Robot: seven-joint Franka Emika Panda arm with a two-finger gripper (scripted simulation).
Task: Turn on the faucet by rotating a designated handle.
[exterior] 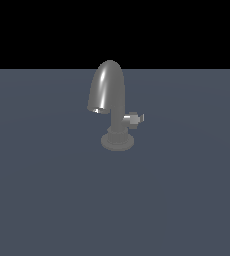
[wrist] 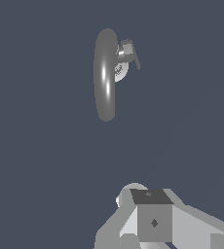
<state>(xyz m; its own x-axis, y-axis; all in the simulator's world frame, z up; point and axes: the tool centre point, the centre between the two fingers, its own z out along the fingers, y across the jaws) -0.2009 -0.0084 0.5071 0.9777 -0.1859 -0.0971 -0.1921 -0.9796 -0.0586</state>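
Observation:
The faucet [exterior: 108, 95] stands on the dark grey-blue floor in the middle of the exterior view, a grey metallic tap with a thick arched spout curving down over a round flat base [exterior: 117, 141]. The handle [exterior: 133, 119], a small light-grey knob with a flat tab end, sticks out of the neck toward the exterior view's right. From above, the wrist view shows the faucet [wrist: 105, 73] as a long oval, with the handle [wrist: 128, 52] beside it. My gripper's fingers appear only in the wrist view.
Grey blocky parts of the arm [wrist: 153, 219] fill the lower edge of the wrist view, well apart from the faucet. The flat floor [exterior: 47, 190] stretches around the faucet, with black background behind it.

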